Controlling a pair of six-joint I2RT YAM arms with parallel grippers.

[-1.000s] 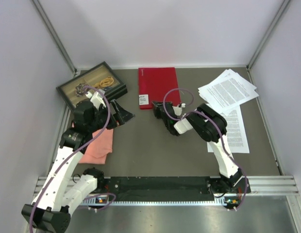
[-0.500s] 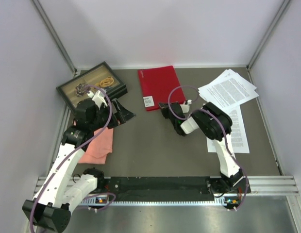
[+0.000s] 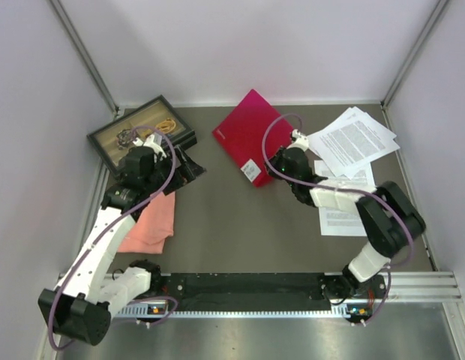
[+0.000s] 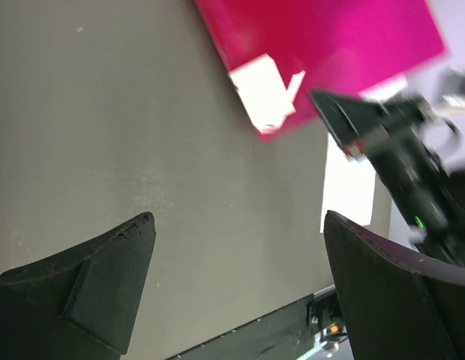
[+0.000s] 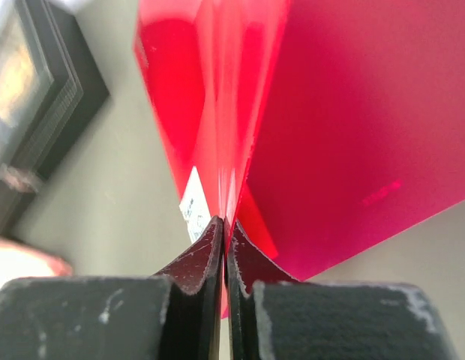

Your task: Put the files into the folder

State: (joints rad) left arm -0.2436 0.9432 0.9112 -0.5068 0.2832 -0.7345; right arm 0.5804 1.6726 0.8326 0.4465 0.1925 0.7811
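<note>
The red folder [image 3: 250, 133] lies skewed at the back middle of the table, its white barcode label [image 3: 251, 169] near the front corner. My right gripper [image 3: 274, 173] is shut on the folder's near edge. In the right wrist view the pads [image 5: 226, 225] pinch the red cover [image 5: 345, 127], which stands raised beside the label [image 5: 193, 204]. The files [image 3: 352, 139] lie fanned at the back right, with more sheets [image 3: 351, 210] under the right arm. My left gripper [image 3: 189, 169] is open and empty, left of the folder. Its wrist view [image 4: 236, 219] shows the folder [image 4: 330, 45] ahead.
A black framed tray [image 3: 141, 132] with small items stands at the back left, also in the right wrist view [image 5: 37, 112]. A salmon-pink cloth [image 3: 151, 222] lies under the left arm. Grey walls close three sides.
My right gripper has swung to the right with the folder's edge in it. The folder has turned from square to skewed and its cover has risen. The left arm has barely moved.
</note>
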